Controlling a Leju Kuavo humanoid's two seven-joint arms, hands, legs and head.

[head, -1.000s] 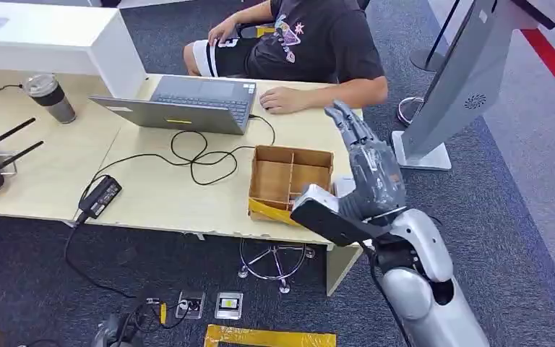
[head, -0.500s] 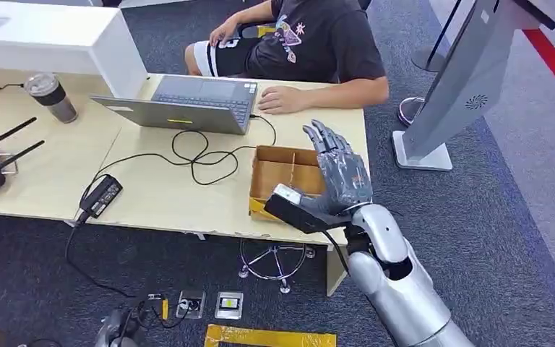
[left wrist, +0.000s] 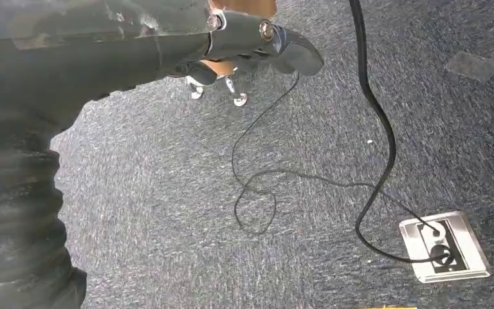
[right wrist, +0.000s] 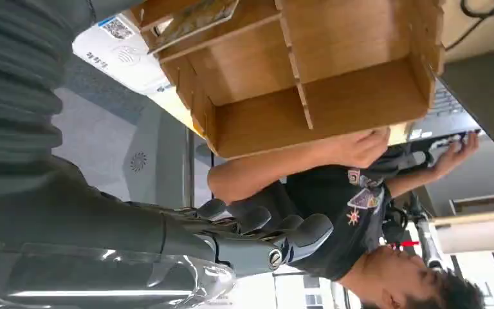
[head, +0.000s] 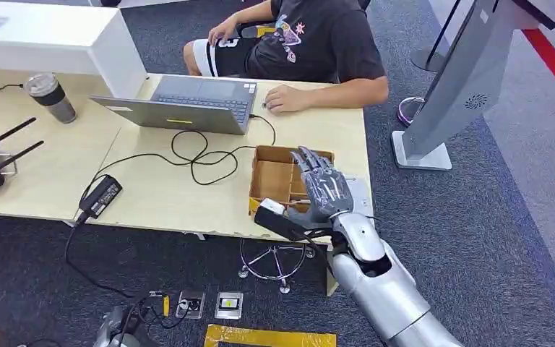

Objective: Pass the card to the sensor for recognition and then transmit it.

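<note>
Looking for the card (right wrist: 193,18), I take it to be the flat piece lying slanted in a corner compartment of the box (head: 278,150), held by neither hand. My right hand (head: 323,189) hovers over the box, fingers spread wide and holding nothing. The card sits thin and low between dividers, so it may slip from a pinch. My fingers may also snag a wall and shove the box off the table (head: 188,195) edge. My left hand (left wrist: 257,38) hangs over carpet; it is open and empty.
</note>
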